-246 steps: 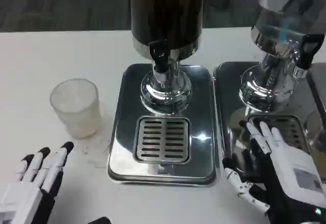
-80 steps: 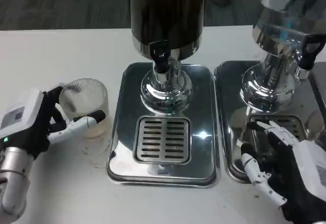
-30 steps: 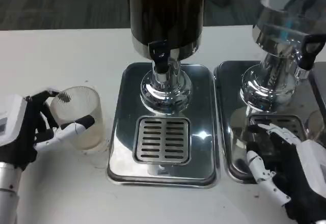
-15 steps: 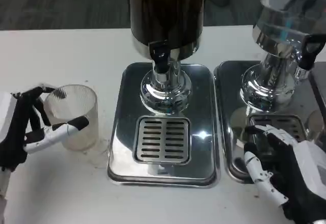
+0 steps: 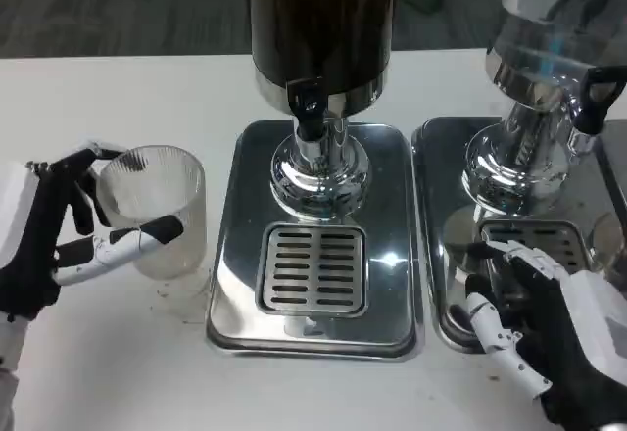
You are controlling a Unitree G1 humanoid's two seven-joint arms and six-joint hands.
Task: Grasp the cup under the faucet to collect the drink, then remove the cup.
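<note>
Holding: left hand (image 5: pixel 44 245) wrapped around ribbed clear cup (image 5: pixel 155 211), thumb across the near side, other fingers behind the far rim.
Cup place: upright by the table (image 5: pixel 118 98), just right of the left palm, left of the drip tray (image 5: pixel 235 284); lifted off the table.
Faucet: black tap (image 5: pixel 307 108) to the right of the held cup, under the dark dispenser (image 5: pixel 321 20), above the slotted grate (image 5: pixel 313 266).
In the way: raised tray edge between cup and grate.
Right hand (image 5: pixel 549 328): fingers spread, gripping nothing, over the near edge of a second tray (image 5: pixel 431 176).
Beyond right hand: second dispenser (image 5: pixel 549 78) with its own black tap (image 5: pixel 591 98).
</note>
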